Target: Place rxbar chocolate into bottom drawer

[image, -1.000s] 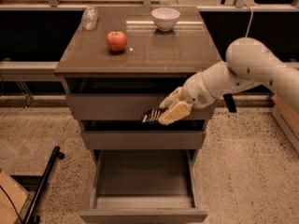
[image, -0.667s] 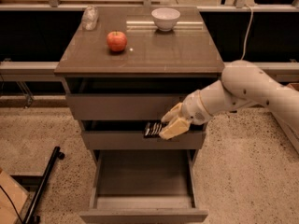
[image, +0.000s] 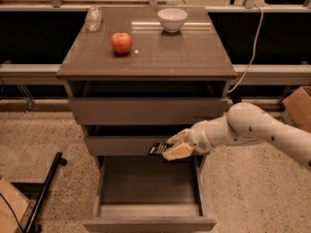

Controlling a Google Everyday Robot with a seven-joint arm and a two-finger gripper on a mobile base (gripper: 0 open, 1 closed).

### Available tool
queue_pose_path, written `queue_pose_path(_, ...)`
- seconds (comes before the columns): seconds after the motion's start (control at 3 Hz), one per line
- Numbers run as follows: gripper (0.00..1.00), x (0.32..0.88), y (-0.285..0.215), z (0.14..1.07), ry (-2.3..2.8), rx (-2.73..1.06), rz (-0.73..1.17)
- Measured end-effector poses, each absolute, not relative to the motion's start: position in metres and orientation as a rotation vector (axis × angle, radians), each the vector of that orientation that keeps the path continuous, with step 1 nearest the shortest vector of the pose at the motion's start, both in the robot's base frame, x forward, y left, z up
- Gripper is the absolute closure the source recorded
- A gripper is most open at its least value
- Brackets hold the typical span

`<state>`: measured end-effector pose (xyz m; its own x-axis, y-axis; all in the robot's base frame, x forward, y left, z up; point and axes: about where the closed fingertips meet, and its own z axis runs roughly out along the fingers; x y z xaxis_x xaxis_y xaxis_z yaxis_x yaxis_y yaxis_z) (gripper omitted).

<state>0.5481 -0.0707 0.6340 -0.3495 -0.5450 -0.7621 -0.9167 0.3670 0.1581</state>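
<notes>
1. You have a red apple point(image: 121, 42) on the counter point(image: 160, 62), left of centre, about midway between the front and back edges.
2. You see a white bowl point(image: 172, 19) upright near the back edge, right of centre.
3. A clear plastic item point(image: 93, 18) lies at the back-left corner.
4. Your gripper point(image: 172, 147) hangs below the front edge toward the right corner, clamped on the rxbar chocolate point(image: 158, 148).

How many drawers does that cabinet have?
3. The top drawer sits under the tabletop, the middle drawer is below it, and the bottom drawer is pulled out and open. The gripper holds the rxbar chocolate in front of the middle drawer. None looks hidden.
</notes>
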Motion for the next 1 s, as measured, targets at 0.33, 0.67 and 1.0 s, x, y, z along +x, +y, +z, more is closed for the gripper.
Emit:
queue_pose_path(0.33,1.0,0.54,-0.06,0.616,2.037,-1.277,0.833)
queue_pose_path(0.67,1.0,0.533,-0.045,0.573,2.07,-1.274,0.877)
queue_pose_path(1.0,1.0,0.531,-0.032,0.534,2.058,-1.214,0.926)
